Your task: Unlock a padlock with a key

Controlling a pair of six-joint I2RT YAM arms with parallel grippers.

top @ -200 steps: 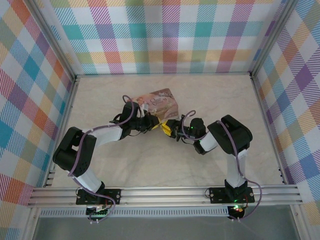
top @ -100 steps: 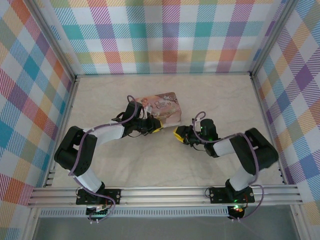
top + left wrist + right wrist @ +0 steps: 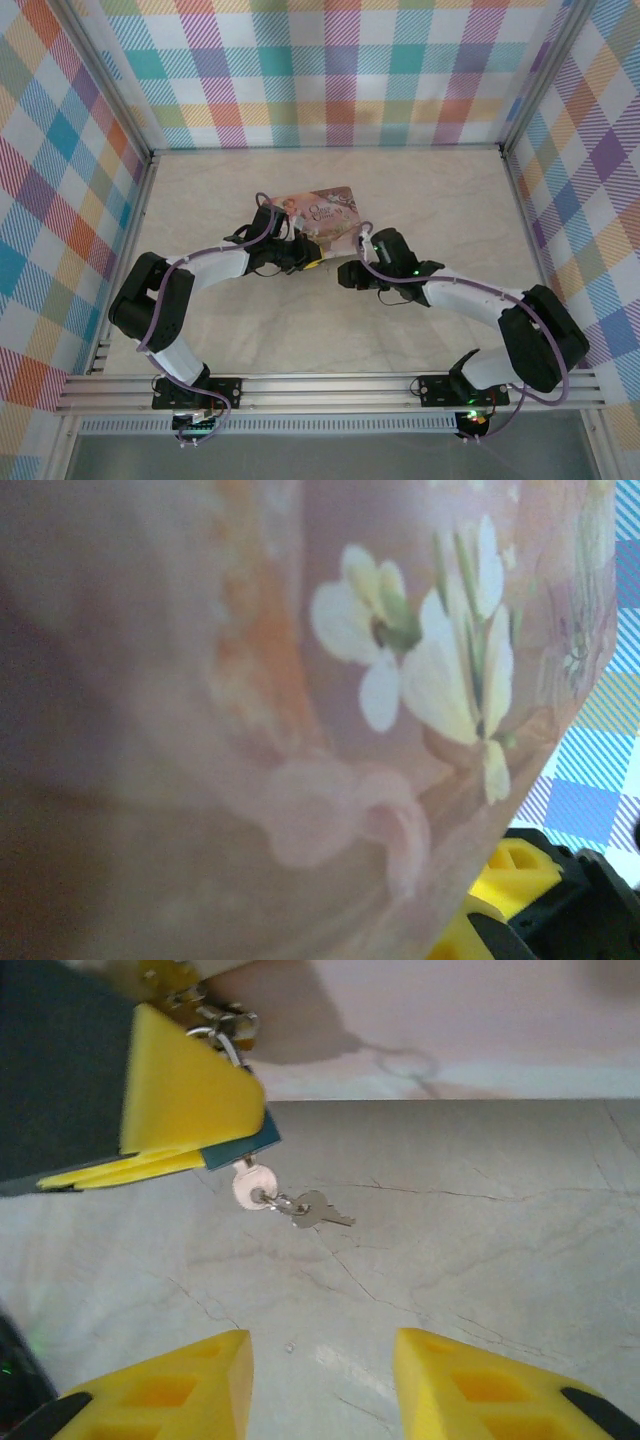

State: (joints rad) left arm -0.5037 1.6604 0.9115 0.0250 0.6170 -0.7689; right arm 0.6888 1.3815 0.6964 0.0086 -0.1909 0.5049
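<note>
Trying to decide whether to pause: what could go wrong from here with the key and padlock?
1. The open right gripper hangs short of the key, which seems seated in the padlock; the spare key dangling on its ring could be pinched instead.
2. The left gripper holds the padlock near its edge; a twist might spin it loose.
3. The tin box lies close by and may get bumped.

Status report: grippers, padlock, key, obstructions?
Left gripper shut on padlock. Right gripper open, empty. Key hangs from padlock. Tin box beside left gripper.
</note>
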